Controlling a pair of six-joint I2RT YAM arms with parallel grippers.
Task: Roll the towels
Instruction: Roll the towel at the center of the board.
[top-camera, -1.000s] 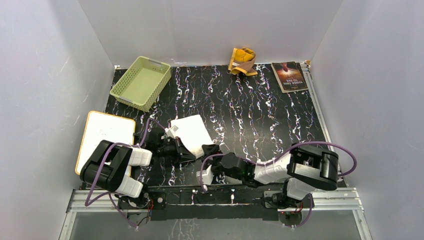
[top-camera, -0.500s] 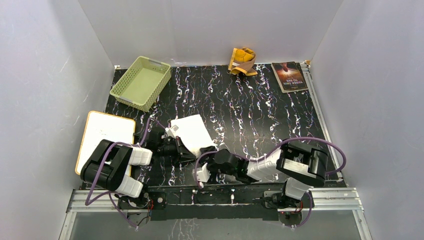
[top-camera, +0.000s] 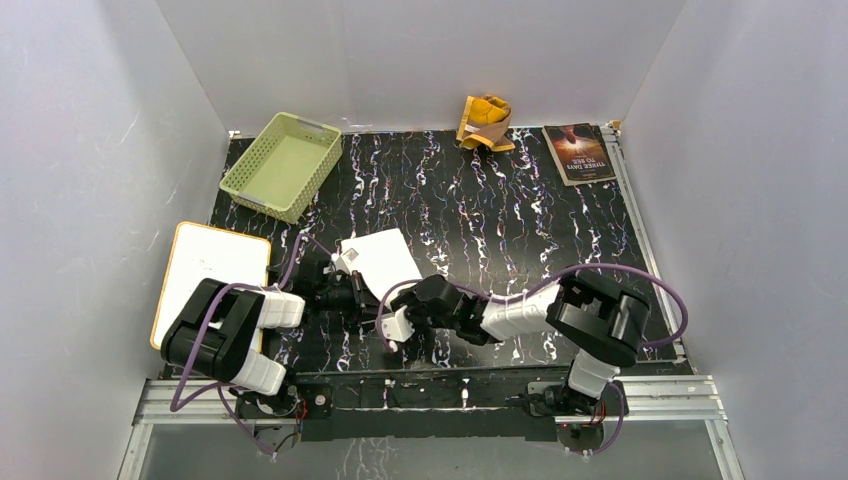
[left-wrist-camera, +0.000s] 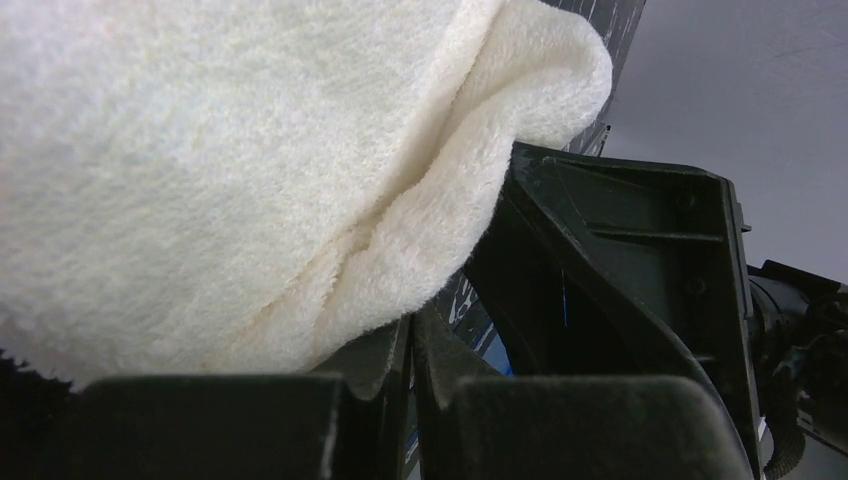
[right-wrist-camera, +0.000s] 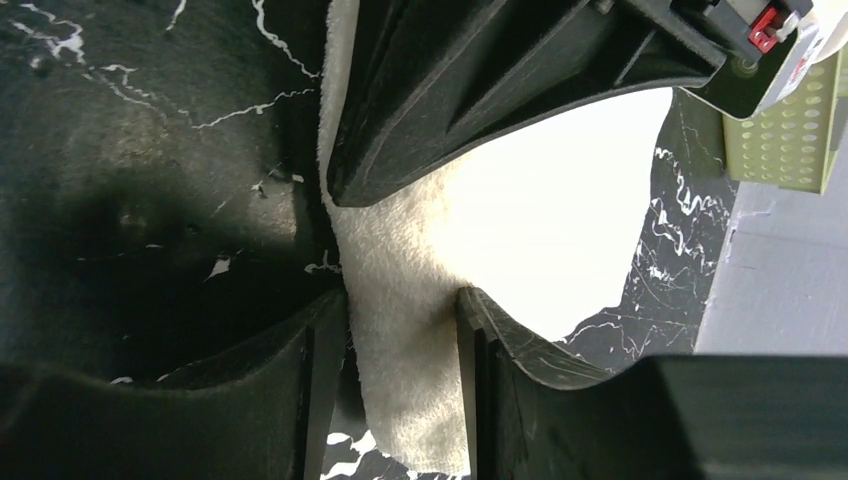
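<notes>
The cream-white towel (top-camera: 385, 258) lies flat near the left front of the table. My left gripper (top-camera: 352, 295) is shut on its near left edge. In the left wrist view the towel (left-wrist-camera: 220, 150) folds up out of the closed fingertips of the left gripper (left-wrist-camera: 412, 335). My right gripper (top-camera: 387, 306) has reached across to the same near edge. Its jaws (right-wrist-camera: 400, 300) straddle a strip of the towel (right-wrist-camera: 540, 200): one finger touches it and a slight gap remains at the other, so it is still open. The mustard-yellow towel (top-camera: 485, 122) lies crumpled at the back wall.
A green basket (top-camera: 282, 165) stands at the back left. A white board (top-camera: 210, 275) lies by the left arm, and a dark book (top-camera: 578, 152) sits at the back right. The left gripper's finger (right-wrist-camera: 450, 90) lies close above my right jaws.
The right arm has come down a little at the cream-white towel, and its jaws have narrowed round the towel's edge. The left arm has stayed still.
</notes>
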